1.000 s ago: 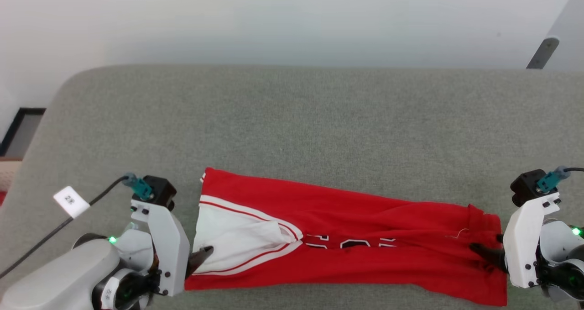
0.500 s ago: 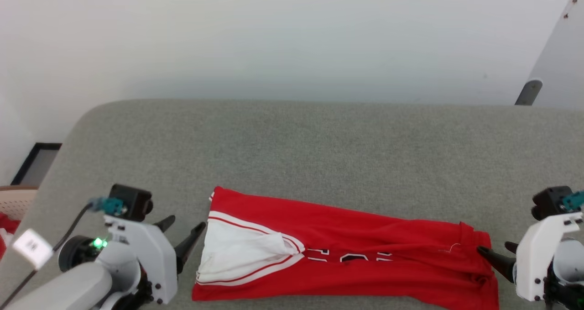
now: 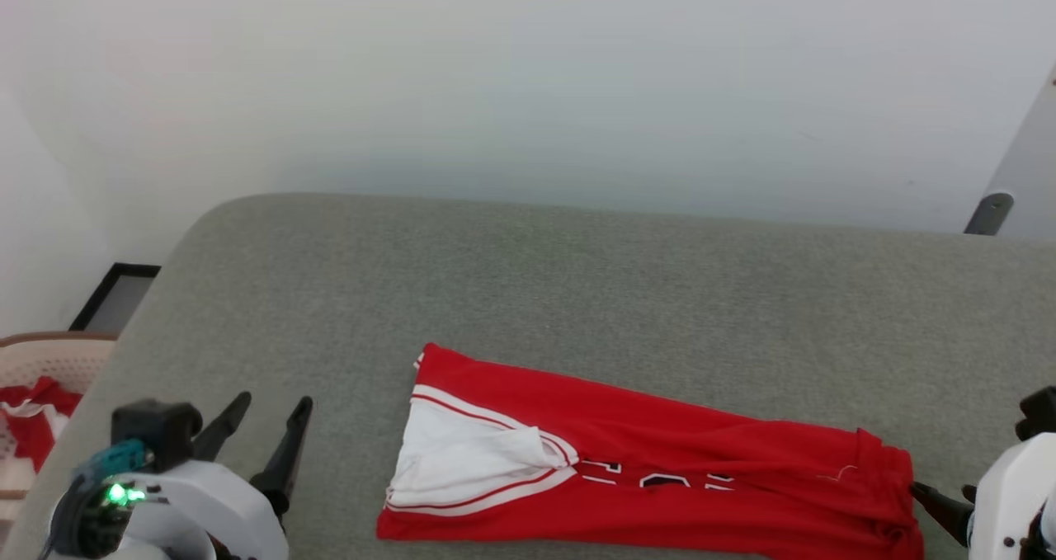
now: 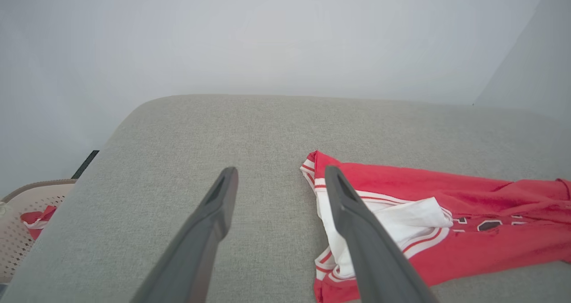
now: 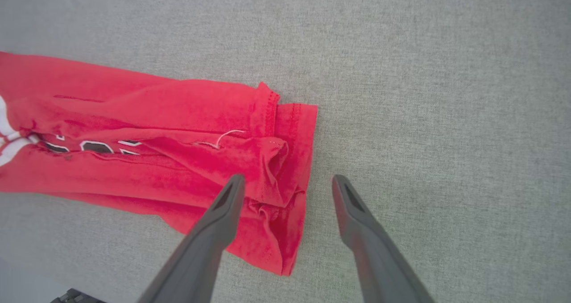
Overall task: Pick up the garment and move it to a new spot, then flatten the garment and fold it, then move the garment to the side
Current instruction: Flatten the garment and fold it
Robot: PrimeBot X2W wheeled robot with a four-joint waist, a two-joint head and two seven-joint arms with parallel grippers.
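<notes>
Garment (image 3: 660, 477) lies folded into a long narrow strip on the grey fabric worktop (image 3: 528, 280), lower centre to lower right of the head view. Its long axis runs left-right across the frame, slightly tilted - the left end sits higher in the frame than the right.

The left end shows a white panel with red-and-white striped trim. The right end is plain red with a stitched hem, bunched and wrinkled in the right wrist view (image 5: 156, 129).

Black-and-white lettering (image 3: 660, 482) sits mid-strip, half tucked into a fold - can't read it.

Left tool (image 3: 274, 401) is at lower left of the head view, fingers spread apart, well clear of the cloth. In the left wrist view (image 4: 281, 171) one finger crosses in front of the white-panel end (image 4: 468, 231).

Right tool (image 3: 942, 489) is at the lower right edge, tips just beside the hem end. Its wrist view (image 5: 289, 178) shows the fingers apart, straddling the hem edge, one over red cloth and one over bare worktop; contact can't be told.

A pale basket (image 3: 49, 341) holding red-white cloth sits at far left, off the worktop.
</notes>
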